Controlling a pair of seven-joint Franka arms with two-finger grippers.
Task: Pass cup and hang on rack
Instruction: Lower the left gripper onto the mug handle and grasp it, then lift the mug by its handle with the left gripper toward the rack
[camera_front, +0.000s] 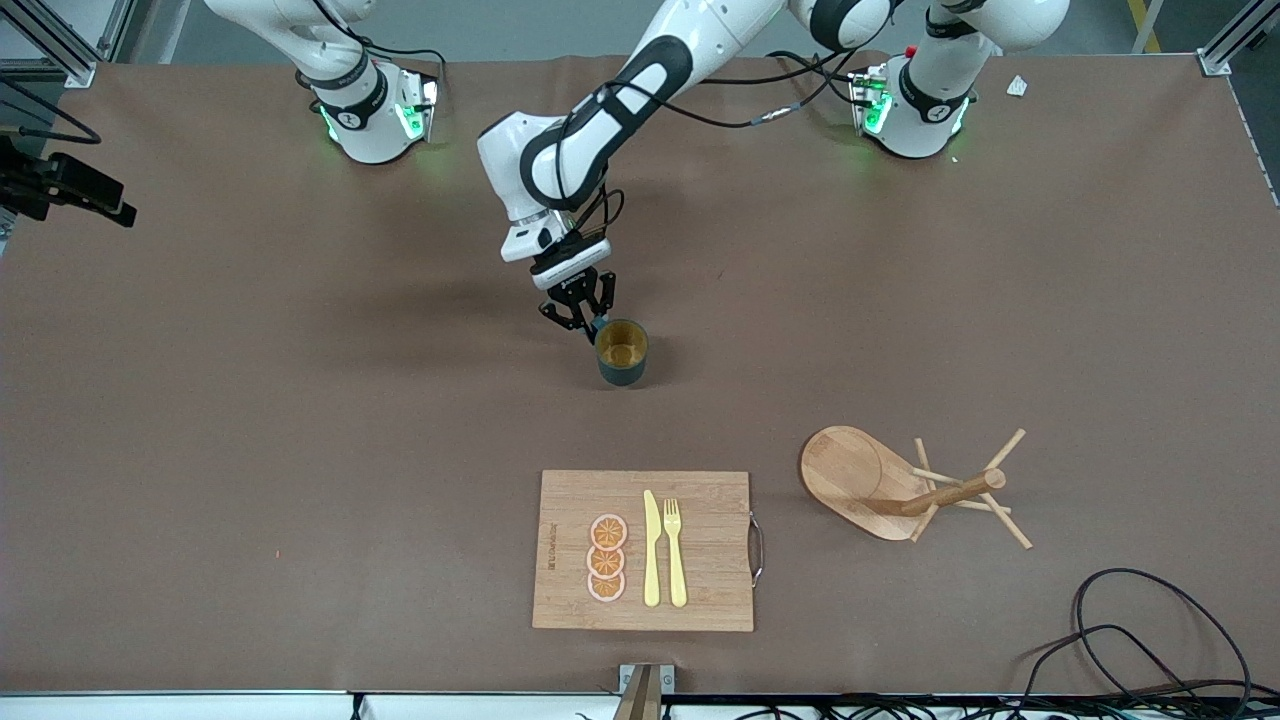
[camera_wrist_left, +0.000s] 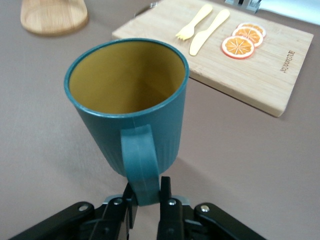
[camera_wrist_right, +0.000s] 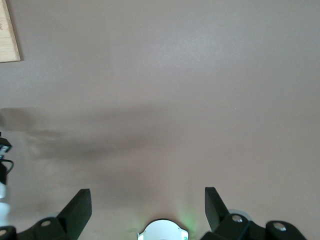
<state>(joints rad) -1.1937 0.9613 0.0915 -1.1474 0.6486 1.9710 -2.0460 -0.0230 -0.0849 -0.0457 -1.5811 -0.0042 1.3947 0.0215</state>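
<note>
Left gripper (camera_front: 585, 318) is clenched on the handle (camera_wrist_left: 141, 167) of the cup (camera_front: 621, 352). The cup is held upright above mid-desk (camera_front: 300, 450), mouth up, yellow inside visible. From the cup, the board (camera_front: 700, 590) lies at 6 o'clock in the front view, nearer the front camera, carrying orange slices (camera_front: 606, 557), knife (camera_front: 651, 550) and fork (camera_front: 675, 552). The rack (camera_front: 880, 485) lies at 4 o'clock, toward the left arm's end. Right gripper (camera_wrist_right: 148, 209) waits, fingers spread wide, over bare desk.
</note>
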